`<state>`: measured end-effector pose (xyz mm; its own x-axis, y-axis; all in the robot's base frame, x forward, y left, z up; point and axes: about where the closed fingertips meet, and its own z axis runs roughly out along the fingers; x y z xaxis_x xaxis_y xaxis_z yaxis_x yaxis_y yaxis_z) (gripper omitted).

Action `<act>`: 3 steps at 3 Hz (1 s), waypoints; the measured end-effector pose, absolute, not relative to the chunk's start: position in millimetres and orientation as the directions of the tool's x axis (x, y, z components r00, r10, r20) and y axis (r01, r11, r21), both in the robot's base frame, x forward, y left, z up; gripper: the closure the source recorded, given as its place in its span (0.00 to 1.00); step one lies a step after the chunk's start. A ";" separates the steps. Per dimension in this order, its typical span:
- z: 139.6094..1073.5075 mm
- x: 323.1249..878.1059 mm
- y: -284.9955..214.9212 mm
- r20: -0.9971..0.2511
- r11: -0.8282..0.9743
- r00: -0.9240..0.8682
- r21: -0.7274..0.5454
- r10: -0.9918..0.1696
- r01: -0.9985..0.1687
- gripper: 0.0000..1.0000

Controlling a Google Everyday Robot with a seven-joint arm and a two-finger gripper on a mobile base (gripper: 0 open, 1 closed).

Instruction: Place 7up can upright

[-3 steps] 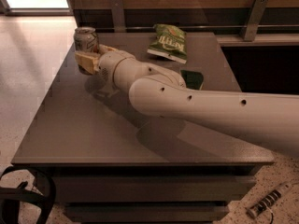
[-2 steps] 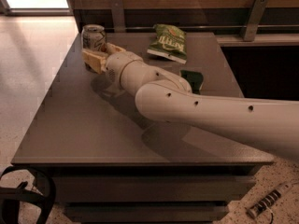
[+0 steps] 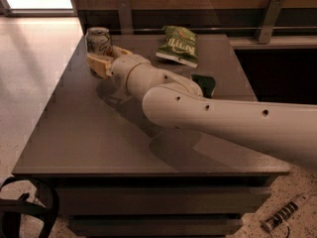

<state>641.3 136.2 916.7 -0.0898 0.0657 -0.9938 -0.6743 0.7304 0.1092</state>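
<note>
The 7up can [image 3: 98,39] is held upright above the far left corner of the grey table [image 3: 74,133]. It is silvery with a greenish label and its top rim shows. My gripper [image 3: 105,58] is at the can, with one tan finger [image 3: 99,66] in front of its lower part and the other finger [image 3: 121,51] at its right. The fingers are shut on the can. The can's base is hidden behind the front finger. My white arm reaches in from the right across the table.
A flat green chip bag [image 3: 178,46] lies at the back middle of the table. A dark green object [image 3: 204,83] lies partly behind my arm. Metal brackets and a ledge run behind the table. A power strip [image 3: 285,214] and a black cable [image 3: 25,217] lie on the floor.
The gripper and the can have moved a little to the right and toward the back of the table. The can stays upright in the fingers.
</note>
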 end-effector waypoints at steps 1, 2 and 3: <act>912.6 635.0 134.9 -0.995 0.734 -0.097 0.089 0.032 -0.673 1.00; 905.3 628.8 133.8 -0.994 0.741 -0.106 0.077 0.008 -0.667 1.00; 892.6 620.4 131.3 -0.992 0.757 -0.125 0.069 -0.016 -0.650 1.00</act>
